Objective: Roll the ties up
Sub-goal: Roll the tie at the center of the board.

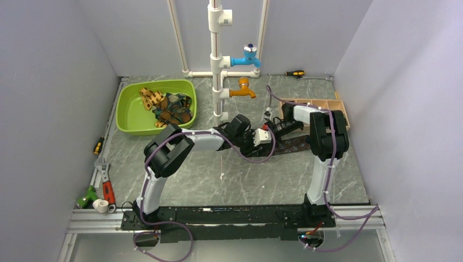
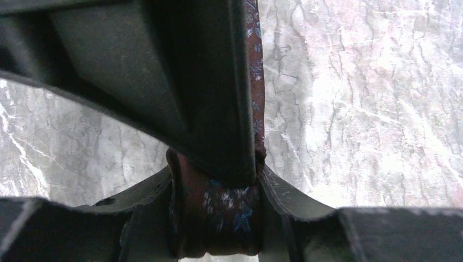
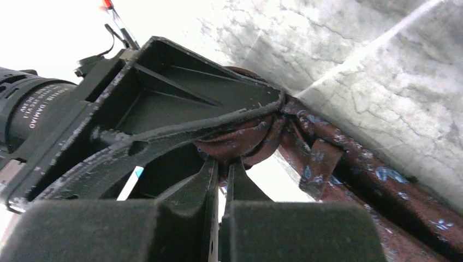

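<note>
A dark brown tie with pale and blue speckles (image 1: pixel 295 144) lies stretched on the marble table, to the right of where the two grippers meet. My left gripper (image 1: pixel 265 140) is opening around its rolled end; in the left wrist view the roll (image 2: pixel 218 210) sits between the jaws of that gripper (image 2: pixel 215 218), and the loose length (image 2: pixel 255 71) runs away from it. My right gripper (image 1: pixel 275 130) is shut on a fold of the same tie (image 3: pixel 245 139), as the right wrist view (image 3: pixel 223 180) shows. Several more ties (image 1: pixel 172 108) lie in the green basin.
The green basin (image 1: pixel 131 117) stands at the back left. A white pipe (image 1: pixel 217 65) with a blue and an orange tap (image 1: pixel 244 90) rises at the back middle. A wooden compartment box (image 1: pixel 322 103) is at the back right. Tools (image 1: pixel 106 183) lie along the left edge.
</note>
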Motion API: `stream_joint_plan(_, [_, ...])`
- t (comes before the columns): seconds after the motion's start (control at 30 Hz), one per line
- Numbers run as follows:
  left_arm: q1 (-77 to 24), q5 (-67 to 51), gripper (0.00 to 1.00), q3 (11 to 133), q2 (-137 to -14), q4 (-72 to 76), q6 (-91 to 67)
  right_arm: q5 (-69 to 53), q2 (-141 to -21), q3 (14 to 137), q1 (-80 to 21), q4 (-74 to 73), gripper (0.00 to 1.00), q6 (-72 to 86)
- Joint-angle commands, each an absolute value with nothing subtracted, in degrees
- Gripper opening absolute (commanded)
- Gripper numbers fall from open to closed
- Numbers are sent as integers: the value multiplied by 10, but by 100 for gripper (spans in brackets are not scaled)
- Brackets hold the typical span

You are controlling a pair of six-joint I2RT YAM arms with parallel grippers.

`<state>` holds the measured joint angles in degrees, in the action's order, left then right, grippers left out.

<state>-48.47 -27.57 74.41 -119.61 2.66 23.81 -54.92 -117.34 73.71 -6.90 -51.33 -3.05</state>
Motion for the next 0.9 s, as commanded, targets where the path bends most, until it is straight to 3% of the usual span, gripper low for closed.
stream_joint_plan(0.0, [-478, -261, 52, 707, -1221, -90, 261, -457, -1188, 711, -54, -493, 0, -72])
stream_joint_plan(0.17, [-457, -331, 67, 676, -1190, 23, 239, -420, -1209, 711, -23, -514, 0, -95])
stream_joint_plan(0.27, [-455, -365, 72, 649, -1174, 113, 232, -408, -1223, 719, -6, -525, 0, -105])
stream_joint_plan(0.57, [-462, -419, 78, 649, -1197, 267, 192, -366, -1243, 748, 14, -531, 0, -96])
stream_joint_plan(0.87, [-497, -332, 75, 676, -1236, 287, 244, -361, -1245, 750, 9, -537, 0, -94])
